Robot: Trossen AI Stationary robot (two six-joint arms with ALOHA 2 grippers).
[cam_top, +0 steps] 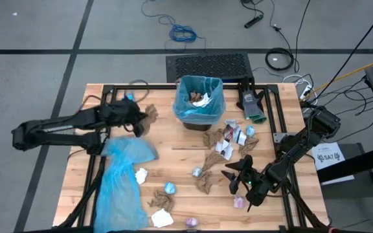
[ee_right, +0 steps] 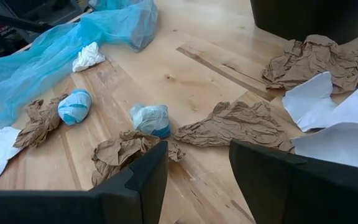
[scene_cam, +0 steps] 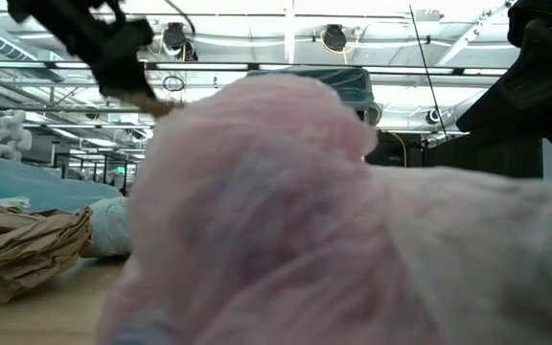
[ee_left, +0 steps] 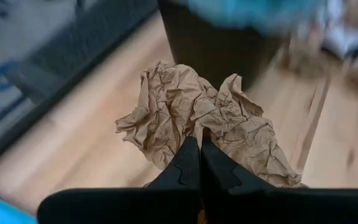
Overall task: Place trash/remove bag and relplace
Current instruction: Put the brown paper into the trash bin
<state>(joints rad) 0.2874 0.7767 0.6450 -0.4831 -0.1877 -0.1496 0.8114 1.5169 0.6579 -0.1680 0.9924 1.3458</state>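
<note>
In the low view a blurred pink wrapper (scene_cam: 353, 220) fills most of the frame, right against the lens. Left of it lie a brown wad (scene_cam: 22, 244) and a pale blue scrap (scene_cam: 108, 230) on the table (scene_cam: 36, 307).

From above, the near edge of the table (cam_top: 186, 158) at the bottom of the frame holds a white scrap (cam_top: 162, 219) and pink bits (cam_top: 239, 202). At lower right the right gripper (cam_top: 233, 177) hangs over the boards, its fingers (ee_right: 145, 171) apart and holding nothing. Its wrist view shows brown wads (ee_right: 235, 124), a light-blue ball (ee_right: 74, 106) and another (ee_right: 151, 119), and white paper (ee_right: 328, 102) scattered ahead of it.

At lower left a loose blue bag (cam_top: 120, 175) lies spread along the table's left side, with a white bit (cam_top: 141, 175) at its edge. Through the middle, more trash is strewn: brown wads (cam_top: 214, 158), a blue ball (cam_top: 170, 188) and white pieces (cam_top: 228, 139).

Left of centre, the left gripper (cam_top: 144, 118) is clamped on a crumpled brown paper (cam_top: 151, 113), just left of the bin (cam_top: 199, 100). Its wrist view shows the fingers (ee_left: 185, 165) pressed together on the paper (ee_left: 185, 106), lifted above the wood, with the dark bin wall (ee_left: 222, 43) just beyond.

The bin stands at upper centre, lined with a blue bag, a few scraps (cam_top: 199, 99) already inside. To its right a dark tool with a green part (cam_top: 251, 107) lies near the table's far edge.
</note>
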